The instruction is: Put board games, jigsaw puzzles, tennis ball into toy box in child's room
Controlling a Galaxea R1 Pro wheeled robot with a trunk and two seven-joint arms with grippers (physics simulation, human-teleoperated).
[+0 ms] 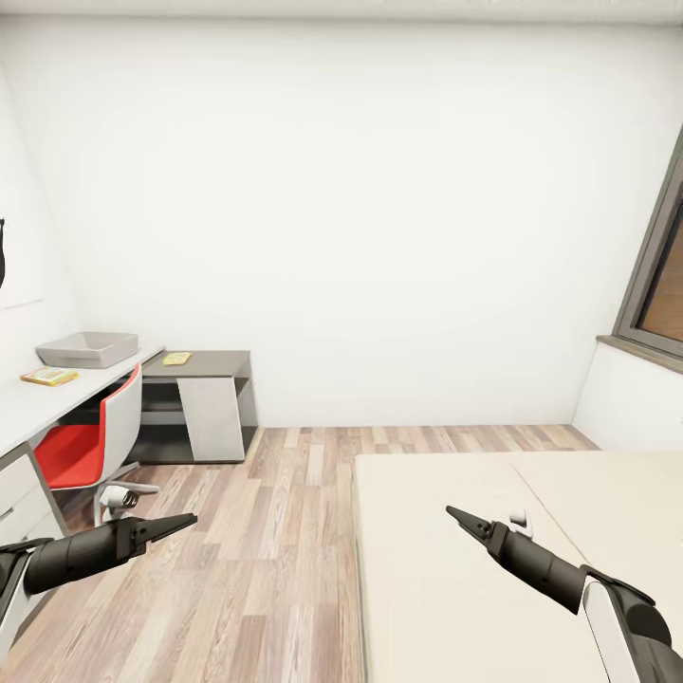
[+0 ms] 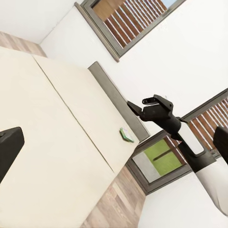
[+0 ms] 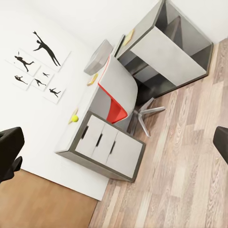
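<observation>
Both grippers, left [image 1: 190, 519] and right [image 1: 453, 513], wide open, empty, held low for travel. Toy box [image 1: 87, 349] at table's [image 1: 28, 408] far end; bed [image 1: 455, 569] alongside.

I see a floor [image 1: 275, 531] of wood-look planks, streaky brown and grey, with a faint sheen. The bed [image 1: 455, 569] has a matt beige top that looks like smooth cloth. The table [image 1: 57, 398] top is a flat, matt pale grey, and the toy box [image 1: 87, 350] on it looks like matt grey plastic. The chair [image 1: 85, 446] has a red seat in a smooth white shell. Both my arms look matt black and white.
</observation>
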